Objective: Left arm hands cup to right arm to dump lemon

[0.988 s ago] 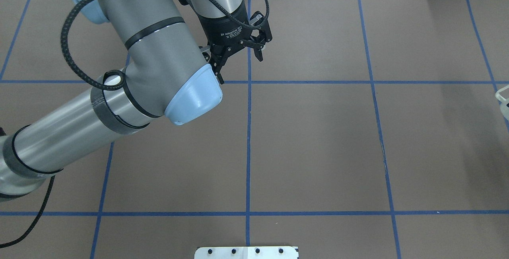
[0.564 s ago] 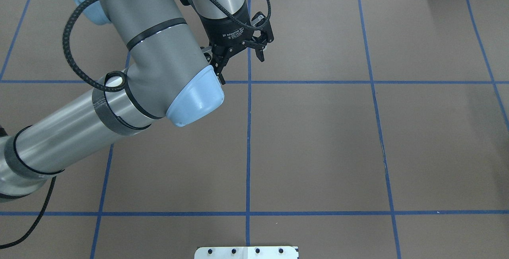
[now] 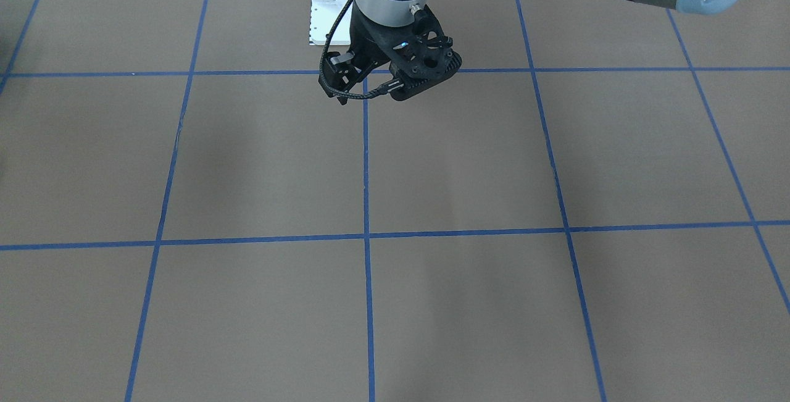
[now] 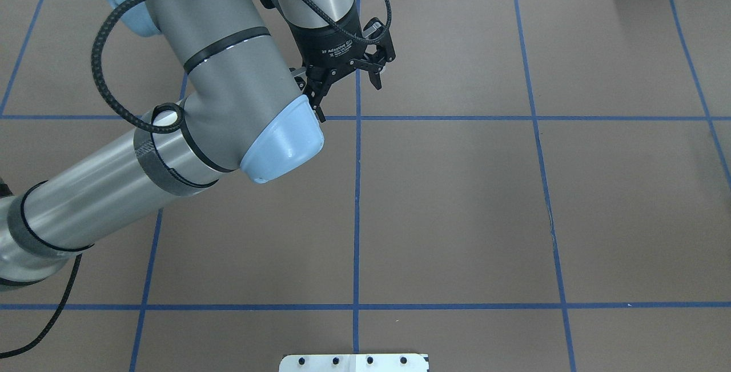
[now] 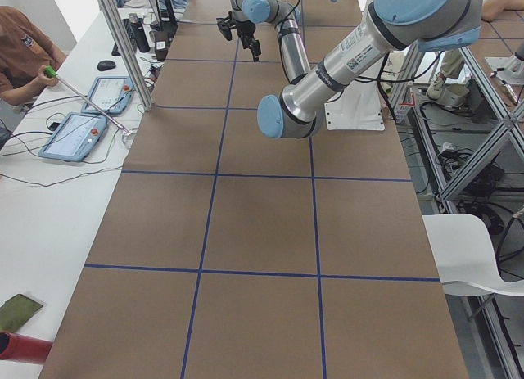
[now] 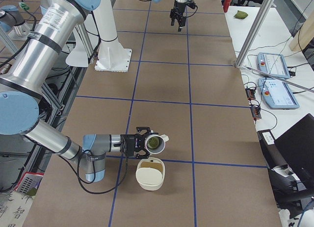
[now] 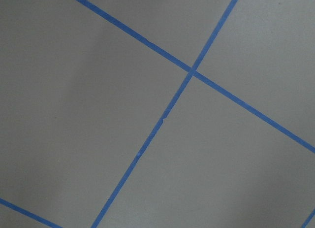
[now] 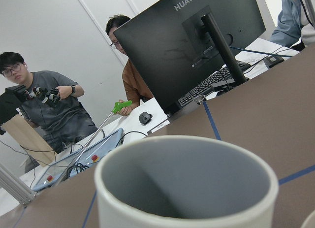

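Observation:
The cream-white cup is at the near end of the table in the exterior right view, mouth tipped toward the near side, with the yellow-green lemon inside. The right arm's gripper lies level against its side; whether it is shut I cannot tell. In the right wrist view the cup's rim fills the foreground, and the lemon is hidden below it. The left gripper hangs open and holds nothing over the table's far middle. It also shows small in the exterior right view.
A cream round container stands on the table just in front of the cup. A white base plate sits at the robot's edge. People sit at side benches with tablets and a monitor.
A pale object at the overhead view's right edge has gone out of view. The left gripper has hardly moved, still open.

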Controlling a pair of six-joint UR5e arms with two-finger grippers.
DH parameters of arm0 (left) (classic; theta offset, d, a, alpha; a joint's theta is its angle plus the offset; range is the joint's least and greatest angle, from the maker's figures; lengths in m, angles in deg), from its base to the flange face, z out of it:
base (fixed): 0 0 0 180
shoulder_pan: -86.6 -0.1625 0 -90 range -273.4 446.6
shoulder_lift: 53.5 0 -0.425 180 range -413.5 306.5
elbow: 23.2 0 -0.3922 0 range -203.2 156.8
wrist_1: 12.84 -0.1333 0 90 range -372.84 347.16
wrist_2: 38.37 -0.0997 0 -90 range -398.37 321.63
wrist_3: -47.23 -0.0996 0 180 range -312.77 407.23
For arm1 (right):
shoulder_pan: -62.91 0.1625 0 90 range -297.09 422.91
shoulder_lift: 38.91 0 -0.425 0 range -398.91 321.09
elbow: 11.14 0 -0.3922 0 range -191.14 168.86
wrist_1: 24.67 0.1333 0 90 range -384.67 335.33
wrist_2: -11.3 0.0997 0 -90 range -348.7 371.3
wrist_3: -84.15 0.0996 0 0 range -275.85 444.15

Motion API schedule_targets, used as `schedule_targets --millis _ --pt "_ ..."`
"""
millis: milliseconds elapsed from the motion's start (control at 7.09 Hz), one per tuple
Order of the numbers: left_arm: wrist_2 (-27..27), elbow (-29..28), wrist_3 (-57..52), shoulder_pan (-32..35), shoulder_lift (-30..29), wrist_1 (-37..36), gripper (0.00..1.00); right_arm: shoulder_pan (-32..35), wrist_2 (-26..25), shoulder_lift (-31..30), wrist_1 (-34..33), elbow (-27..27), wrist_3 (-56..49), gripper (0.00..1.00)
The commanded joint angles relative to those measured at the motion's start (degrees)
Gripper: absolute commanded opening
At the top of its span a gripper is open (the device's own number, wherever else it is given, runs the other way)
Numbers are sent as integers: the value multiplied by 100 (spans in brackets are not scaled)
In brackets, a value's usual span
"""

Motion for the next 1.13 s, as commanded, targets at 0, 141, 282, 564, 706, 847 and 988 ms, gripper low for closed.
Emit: schedule_targets --millis 0,141,282,564,706,847,988 --pt "-9 0 -9 8 -1 -4 100 0 24 -22 773 -538 989 47" --pt "-18 9 -9 8 -1 -5 100 -9 24 22 883 -560 1081 47" --pt "-70 17 0 8 -18 -5 100 -9 24 109 901 -569 1282 47" --pt "-79 17 0 8 -53 -13 100 -9 24 162 928 -578 1863 46" --pt "-88 17 0 8 -53 -13 100 -9 7 232 1058 -639 2125 46" --pt "-88 17 0 8 -62 -13 100 -9 -2 268 1303 -883 2807 45" --pt "-131 17 0 8 -62 -13 100 -1 -19 373 1393 -981 2953 45"
